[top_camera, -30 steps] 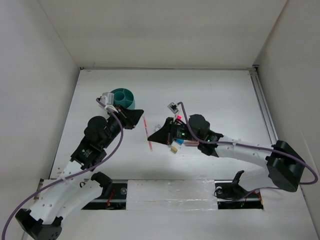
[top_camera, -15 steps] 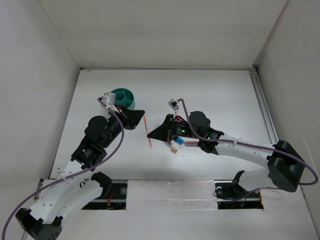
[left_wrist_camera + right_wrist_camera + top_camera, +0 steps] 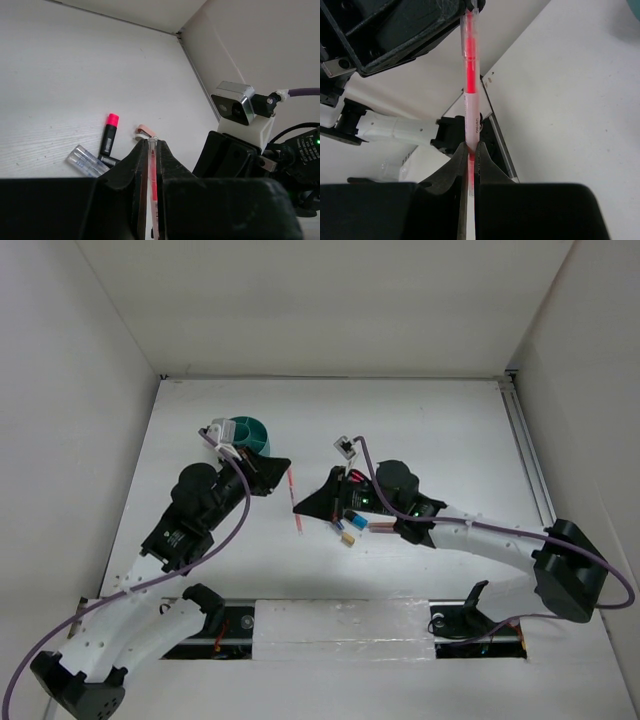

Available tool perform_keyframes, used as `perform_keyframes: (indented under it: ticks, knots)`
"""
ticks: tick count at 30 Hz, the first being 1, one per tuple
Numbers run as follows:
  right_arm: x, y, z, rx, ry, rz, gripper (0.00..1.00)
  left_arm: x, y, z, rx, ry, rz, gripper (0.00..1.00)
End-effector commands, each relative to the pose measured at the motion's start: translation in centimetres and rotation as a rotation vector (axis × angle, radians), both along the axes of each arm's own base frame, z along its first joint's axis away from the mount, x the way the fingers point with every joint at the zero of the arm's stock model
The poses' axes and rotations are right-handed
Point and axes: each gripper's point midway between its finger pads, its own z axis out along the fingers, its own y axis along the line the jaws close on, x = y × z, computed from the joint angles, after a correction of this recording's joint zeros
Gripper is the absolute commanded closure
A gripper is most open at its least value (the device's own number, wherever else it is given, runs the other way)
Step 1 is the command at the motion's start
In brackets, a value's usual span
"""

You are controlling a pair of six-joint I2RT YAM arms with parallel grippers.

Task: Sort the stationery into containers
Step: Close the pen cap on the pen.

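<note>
White table [image 3: 450, 440]. Teal organiser cup [image 3: 252, 432]: far left, just beside the left wrist. Left gripper [image 3: 286, 467] and right gripper [image 3: 297, 508]: each clamped on one end of the thin pink-red pen [image 3: 292, 488], mid-table. Black marker with pink cap [image 3: 108, 134], clear-barrelled pen [image 3: 86, 161], tan block [image 3: 145, 130]: loose on the table under the right arm.

White matte bench [image 3: 430, 420], boxed in by a plain white back wall [image 3: 330, 310], left wall [image 3: 60, 420] and right wall [image 3: 600, 390]. A metal rail [image 3: 527, 455] runs along the bench's right edge up to the back corner. A pale translucent strip [image 3: 340, 628] lies along the near edge, mid-width.
</note>
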Motion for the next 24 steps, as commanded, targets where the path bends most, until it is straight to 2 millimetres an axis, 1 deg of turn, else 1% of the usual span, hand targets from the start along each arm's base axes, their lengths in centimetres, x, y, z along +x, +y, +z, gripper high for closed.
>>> perform_keyframes:
  ticks: [1, 2, 3, 4, 5, 6, 7, 8, 9, 10, 11, 12, 14, 15, 16, 17, 18, 19, 20, 21, 23, 24]
  knots:
    - [1.5, 0.3, 5.4, 0.119, -0.125, -0.037, 1.00, -1.0, -0.5, 0.9, 0.030, -0.015, -0.064, 1.00]
    - [1.4, 0.6, 5.7, 0.122, -0.128, -0.023, 1.00, -0.9, -0.5, 0.3, 0.049, -0.001, -0.065, 1.00]
    - [1.7, 0.6, 5.7, 0.121, -0.130, -0.016, 1.00, -1.2, -0.6, 0.7, 0.047, -0.003, -0.077, 1.00]
    - [2.1, 0.4, 6.3, 0.135, -0.142, -0.025, 1.00, -1.3, -0.8, 0.5, 0.064, 0.004, -0.091, 1.00]
    - [2.0, 0.7, 6.6, 0.138, -0.146, -0.010, 1.00, -1.4, -0.8, 0.3, 0.082, 0.002, -0.103, 1.00]
    - [1.8, 0.7, 6.6, 0.138, -0.146, 0.001, 1.00, -1.6, -1.1, 0.5, 0.082, 0.006, -0.123, 1.00]
    - [2.3, 0.5, 7.1, 0.145, -0.154, -0.010, 1.00, -1.6, -1.0, 0.4, 0.092, -0.002, -0.125, 1.00]
    - [2.4, 0.3, 7.1, 0.147, -0.144, -0.005, 1.00, -1.5, -1.1, 0.1, 0.105, 0.019, -0.126, 1.00]
    - [2.4, 0.4, 7.8, 0.165, -0.145, -0.004, 1.00, -1.5, -1.0, 0.0, 0.113, 0.013, -0.127, 1.00]
    - [2.3, 0.2, 8.0, 0.172, -0.155, 0.011, 1.00, -1.6, -1.0, -0.3, 0.119, 0.023, -0.128, 1.00]
    - [2.7, 0.0, 8.0, 0.174, -0.146, 0.000, 1.00, -1.6, -1.0, -0.3, 0.119, 0.023, -0.128, 1.00]
    - [2.5, 0.0, 8.0, 0.176, -0.136, 0.011, 1.00, -1.6, -0.9, -0.3, 0.126, 0.018, -0.129, 1.00]
    - [3.1, -0.7, 9.0, 0.195, -0.148, 0.000, 1.00, -1.8, -1.0, -0.5, 0.130, 0.026, -0.138, 1.00]
    - [2.9, -0.7, 9.0, 0.194, -0.149, 0.014, 1.00, -1.8, -1.0, -0.7, 0.134, 0.034, -0.139, 1.00]
    - [3.2, -1.1, 9.9, 0.211, -0.155, 0.002, 1.00, -1.8, -1.0, -0.7, 0.134, 0.034, -0.139, 1.00]
    - [3.1, -1.1, 9.9, 0.210, -0.156, 0.011, 1.00, -1.7, -1.1, -1.0, 0.139, 0.042, -0.139, 1.00]
    - [3.3, -1.5, 10.8, 0.226, -0.162, 0.000, 1.00, -1.7, -1.1, -1.0, 0.139, 0.042, -0.139, 1.00]
    - [3.5, -1.7, 10.8, 0.226, -0.154, 0.002, 1.00, -1.7, -1.1, -1.0, 0.139, 0.042, -0.139, 1.00]
    - [3.5, -1.7, 11.3, 0.234, -0.161, 0.003, 1.00, -1.8, -1.2, -0.9, 0.137, 0.042, -0.148, 1.00]
    - [3.4, -1.5, 10.9, 0.229, -0.145, 0.014, 1.00, -1.8, -1.1, -1.0, 0.144, 0.037, -0.150, 1.00]
    - [3.6, -1.3, 12.0, 0.250, -0.154, 0.016, 1.00, -1.7, -1.2, -0.8, 0.140, 0.029, -0.149, 1.00]
    - [3.6, -1.3, 12.0, 0.250, -0.154, 0.016, 1.00, -1.7, -1.2, -0.8, 0.140, 0.029, -0.149, 1.00]
